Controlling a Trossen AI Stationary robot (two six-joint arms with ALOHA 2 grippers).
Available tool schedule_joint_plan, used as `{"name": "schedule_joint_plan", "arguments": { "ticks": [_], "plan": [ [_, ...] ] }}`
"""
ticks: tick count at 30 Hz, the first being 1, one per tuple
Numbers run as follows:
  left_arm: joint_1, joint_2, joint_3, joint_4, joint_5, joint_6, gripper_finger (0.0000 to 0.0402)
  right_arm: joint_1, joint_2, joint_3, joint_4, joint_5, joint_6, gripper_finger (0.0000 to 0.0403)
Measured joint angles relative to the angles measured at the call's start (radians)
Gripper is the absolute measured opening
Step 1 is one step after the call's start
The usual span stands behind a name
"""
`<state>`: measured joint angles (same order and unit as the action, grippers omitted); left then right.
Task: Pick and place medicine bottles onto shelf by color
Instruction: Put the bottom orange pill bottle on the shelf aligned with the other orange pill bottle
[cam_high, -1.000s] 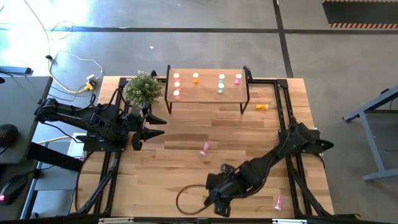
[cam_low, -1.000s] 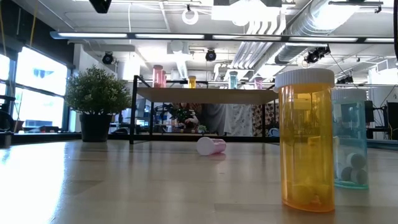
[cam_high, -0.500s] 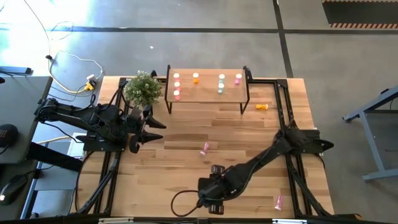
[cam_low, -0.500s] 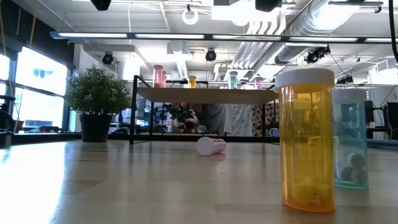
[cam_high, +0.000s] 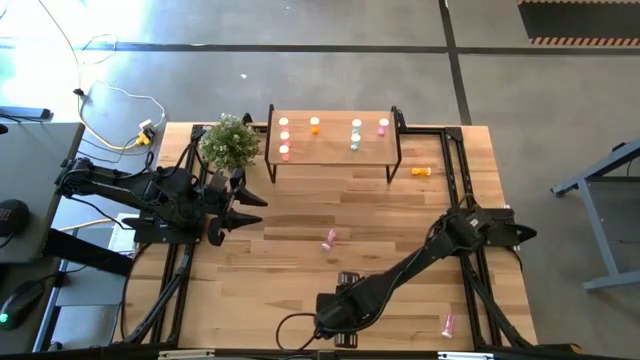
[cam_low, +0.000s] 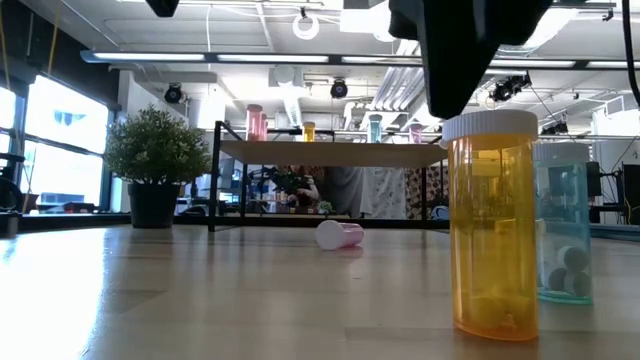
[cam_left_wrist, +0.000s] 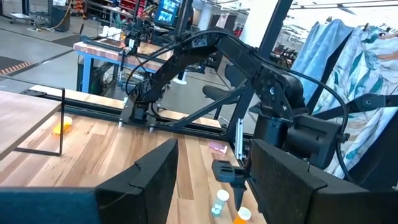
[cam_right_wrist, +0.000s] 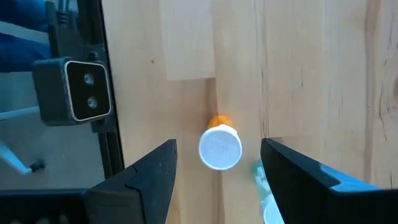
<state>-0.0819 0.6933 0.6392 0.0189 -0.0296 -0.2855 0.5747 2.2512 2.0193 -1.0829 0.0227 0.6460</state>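
Note:
An orange medicine bottle with a white cap stands upright near the table's near edge. A pale green one stands beside it. My right gripper hangs above the orange bottle, pointing down and open, with a finger on each side of the cap and touching nothing. In the low view its dark body is just over the cap. The shelf at the far edge carries several upright bottles. My left gripper waits open at the table's left, next to the plant.
A pink bottle lies on its side mid-table. Another pink one lies at the near right, and an orange one lies right of the shelf. A potted plant stands left of the shelf. A small camera box sits at the near edge.
My right gripper has come down and a little toward the table's left. It now enters the low view from above, directly over the orange bottle. Its fingers have stayed open. No bottle has moved.

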Motion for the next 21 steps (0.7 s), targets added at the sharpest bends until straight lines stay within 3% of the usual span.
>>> {"name": "schedule_joint_plan", "arguments": {
  "ticks": [14,21],
  "plan": [
    [0.000,0.000,0.000,0.000,0.000,0.000,0.0195,0.000,0.068,0.000,-0.004,-0.015,0.001,0.0223],
    [0.000,0.000,0.000,0.000,0.000,0.000,0.0195,0.000,0.068,0.000,-0.003,-0.015,0.000,0.0171]
  ]
}}
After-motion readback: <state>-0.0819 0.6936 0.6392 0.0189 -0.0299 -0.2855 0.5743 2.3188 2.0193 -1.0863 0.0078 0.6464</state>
